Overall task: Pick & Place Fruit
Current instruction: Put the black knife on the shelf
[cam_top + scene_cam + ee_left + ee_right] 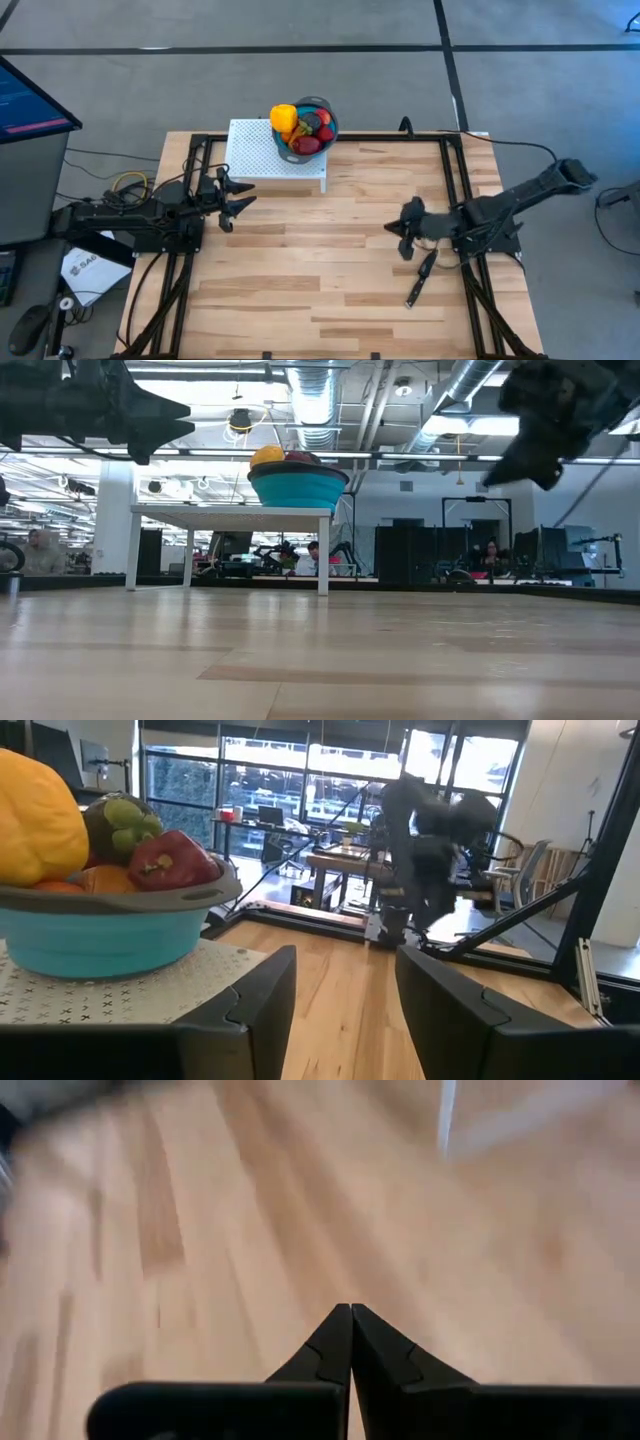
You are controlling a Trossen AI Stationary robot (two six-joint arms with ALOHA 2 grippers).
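I see the fruit (303, 127) piled in the blue bowl (327, 118); my left end effector (231, 196) hovers nearby, half open, empty; my right end effector (402, 240), farther off, is closed, empty.

This is looking like a robotics lab inside an open-plan industrial office. Exposed silver ducts (320, 400) and pipes are running across the bare ceiling above the wooden desk (330, 250). Beyond the desk, people (320, 560) are sitting at workstations among dark monitors (405, 555), and another dark robot arm on a frame (425, 840) is standing before tall glazed windows (270, 780). Beside the desk, a screen (30, 100) is glowing over grey concrete (300, 80) crossed by black tape lines.
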